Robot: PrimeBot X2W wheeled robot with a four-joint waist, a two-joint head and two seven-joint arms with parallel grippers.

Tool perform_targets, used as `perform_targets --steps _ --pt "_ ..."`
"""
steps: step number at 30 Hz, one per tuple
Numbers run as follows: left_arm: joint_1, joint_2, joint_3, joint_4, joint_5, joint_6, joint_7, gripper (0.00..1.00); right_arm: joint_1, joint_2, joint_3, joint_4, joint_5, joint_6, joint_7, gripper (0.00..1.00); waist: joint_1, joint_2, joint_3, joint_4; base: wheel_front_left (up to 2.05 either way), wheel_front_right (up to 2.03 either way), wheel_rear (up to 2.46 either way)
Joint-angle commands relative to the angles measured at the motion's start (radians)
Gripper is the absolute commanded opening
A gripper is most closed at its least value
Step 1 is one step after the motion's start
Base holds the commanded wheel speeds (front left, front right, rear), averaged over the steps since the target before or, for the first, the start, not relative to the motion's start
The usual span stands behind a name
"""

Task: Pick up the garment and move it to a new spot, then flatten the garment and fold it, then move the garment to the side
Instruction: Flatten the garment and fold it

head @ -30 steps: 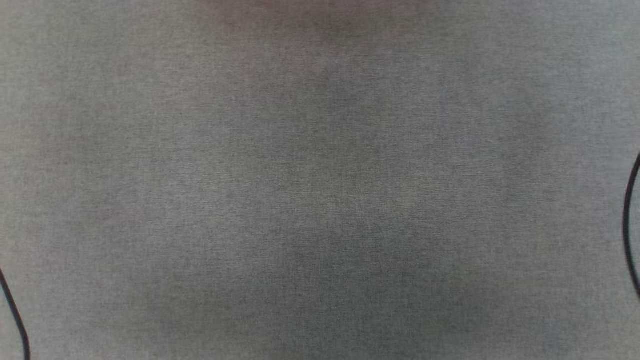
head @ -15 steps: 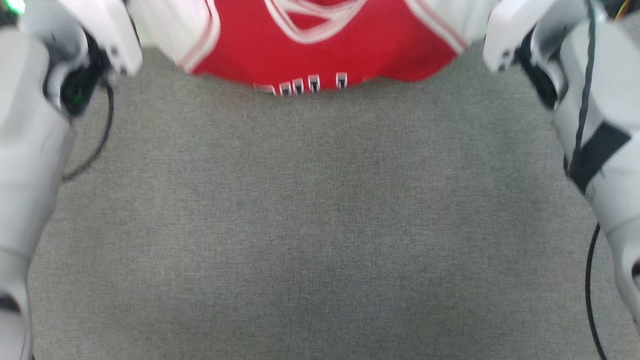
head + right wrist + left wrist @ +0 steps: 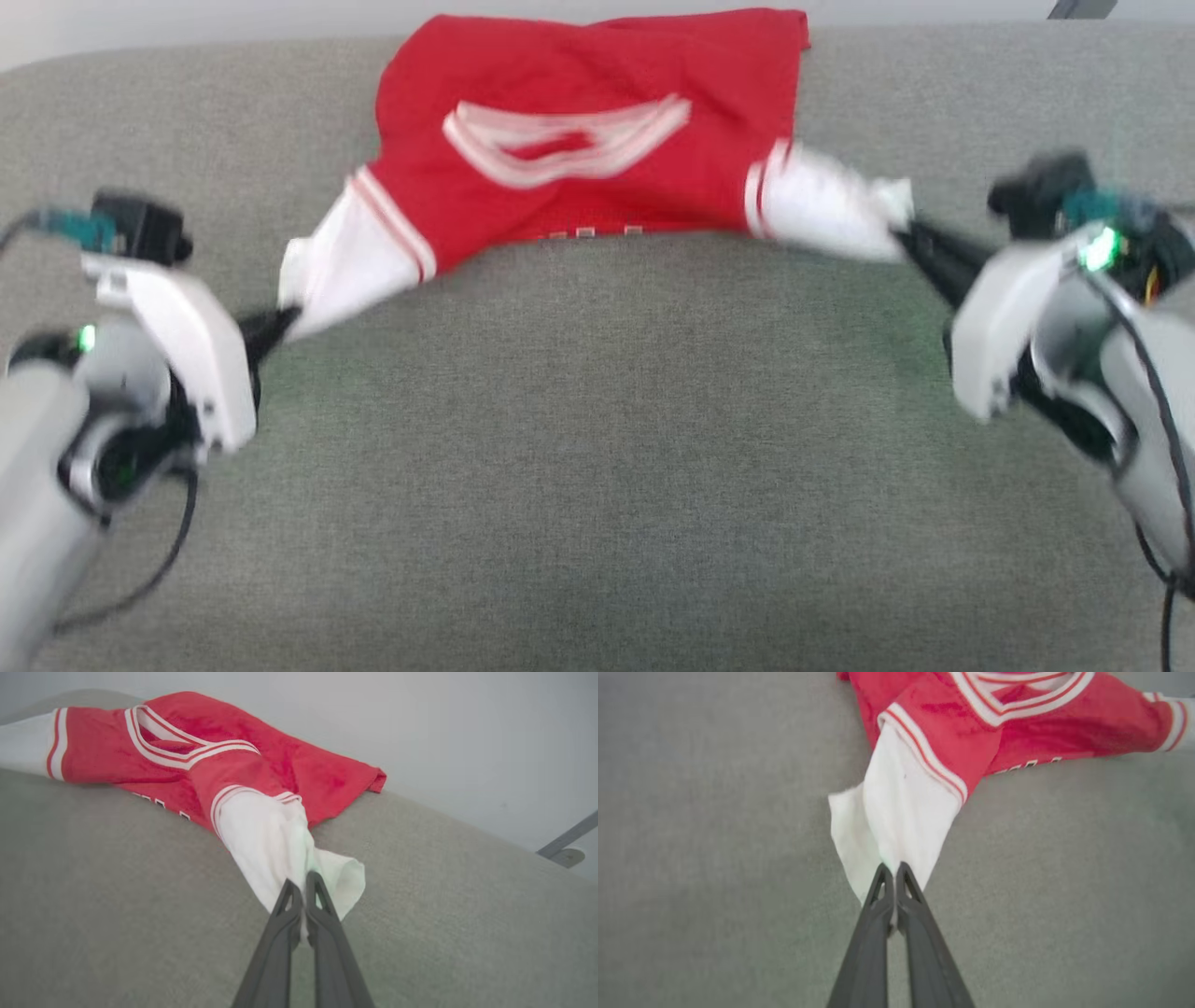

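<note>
Our left tool [image 3: 893, 870] and right tool [image 3: 302, 879] each pinch a white sleeve [image 3: 359, 257] of the small red jersey shirt [image 3: 597, 84] at the grey fabric worktop's [image 3: 597, 467] far edge; we judge uneven pulling could slip the thin cloth free

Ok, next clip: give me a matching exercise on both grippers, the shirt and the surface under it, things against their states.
Things:
1. left gripper
2. right gripper
3. garment
4. grey fabric surface

States:
A. red, rumpled, collar facing up
B. shut on the sleeve at the head view's right
C. shut on the sleeve at the head view's left
D. lies under everything

Pairs: 1-C, 2-B, 3-A, 4-D
</note>
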Motion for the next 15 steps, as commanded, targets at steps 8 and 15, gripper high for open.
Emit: perform_targets --steps 8,15 --pt "0.262 0.117 -0.015 -0.215 -0.060 0.132 -0.001 0.00 0.236 -0.155 -0.013 -0.215 0.054 -0.001 0.108 0.00 0.0000 0.0000 -0.027 -0.009 0.00 0.00 0.00" --pt "0.425 0.155 -0.041 -0.315 -0.115 0.227 0.007 0.00 0.397 -0.206 -0.008 -0.291 0.115 -0.001 0.211 0.00 0.0000 0.0000 -0.045 -0.011 0.00 0.00 0.00"
